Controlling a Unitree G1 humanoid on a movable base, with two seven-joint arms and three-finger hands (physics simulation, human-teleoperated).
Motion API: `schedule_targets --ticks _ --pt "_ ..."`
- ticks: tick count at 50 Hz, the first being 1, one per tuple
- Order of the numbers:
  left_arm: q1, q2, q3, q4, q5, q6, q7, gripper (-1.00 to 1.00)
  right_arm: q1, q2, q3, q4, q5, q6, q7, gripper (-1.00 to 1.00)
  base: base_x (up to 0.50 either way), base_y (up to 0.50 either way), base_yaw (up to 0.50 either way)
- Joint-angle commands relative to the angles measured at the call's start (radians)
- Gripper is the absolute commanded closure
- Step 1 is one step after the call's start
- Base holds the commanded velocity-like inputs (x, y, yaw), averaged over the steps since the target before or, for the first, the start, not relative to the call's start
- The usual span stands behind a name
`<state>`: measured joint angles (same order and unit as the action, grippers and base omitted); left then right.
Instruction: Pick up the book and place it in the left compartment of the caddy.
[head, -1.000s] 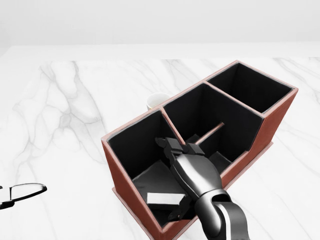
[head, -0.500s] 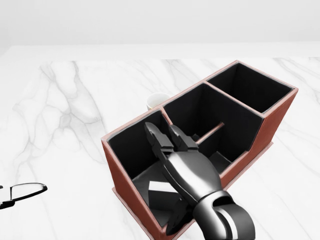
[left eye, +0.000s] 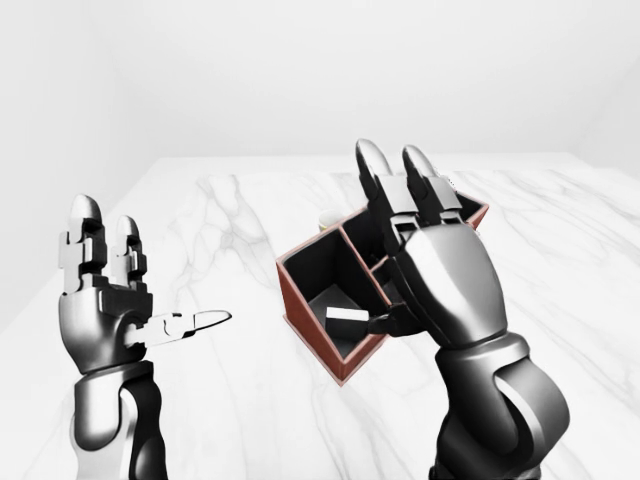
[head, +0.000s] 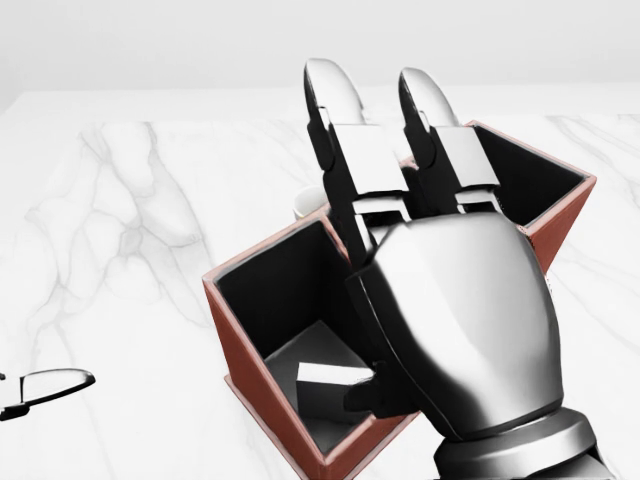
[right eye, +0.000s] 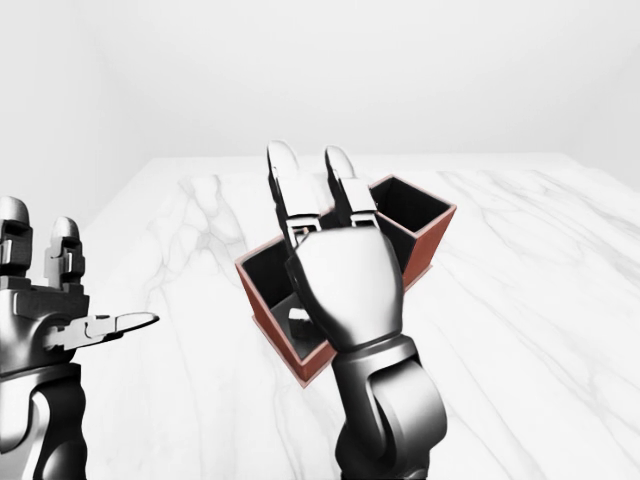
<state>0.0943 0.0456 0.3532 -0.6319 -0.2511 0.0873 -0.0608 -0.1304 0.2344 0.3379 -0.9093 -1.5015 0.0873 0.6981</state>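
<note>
The red-brown caddy (head: 245, 375) has three black-lined compartments and stands askew on the marble table. A dark book (head: 328, 384) with a white page edge lies tilted inside the left compartment, also seen as the book (left eye: 348, 318) in the left-eye view. My right hand (head: 385, 190) hovers above the caddy, close to the camera, open with its fingers (head: 350, 150) stretched upward and nothing in it. It hides the middle compartment. My left hand (left eye: 140, 285) is raised far to the left of the caddy, open and empty.
A white cup (head: 305, 205) peeks out beyond the caddy's far wall. The marble table (head: 130, 230) stretches wide on all sides. The left thumb tip (head: 50, 382) pokes in at the head view's lower left edge.
My right hand has risen out of the left compartment toward the camera, fingers straightening. The book stays lying in that compartment. The left hand has not moved.
</note>
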Motion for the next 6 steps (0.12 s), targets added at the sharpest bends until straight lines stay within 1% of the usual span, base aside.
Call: schedule_targets --ticks 1,6 --pt "0.003 -0.002 0.0 -0.009 0.001 0.0 -0.003 -1.0 -0.204 0.098 -0.073 -0.138 -0.209 0.0 0.0 -1.0 0.0 0.0 0.0" --pt "0.003 -0.002 0.002 -0.008 0.0 0.0 -0.004 -1.0 -0.284 0.041 -0.071 -0.138 -0.243 0.0 0.0 -1.0 0.0 0.0 0.0"
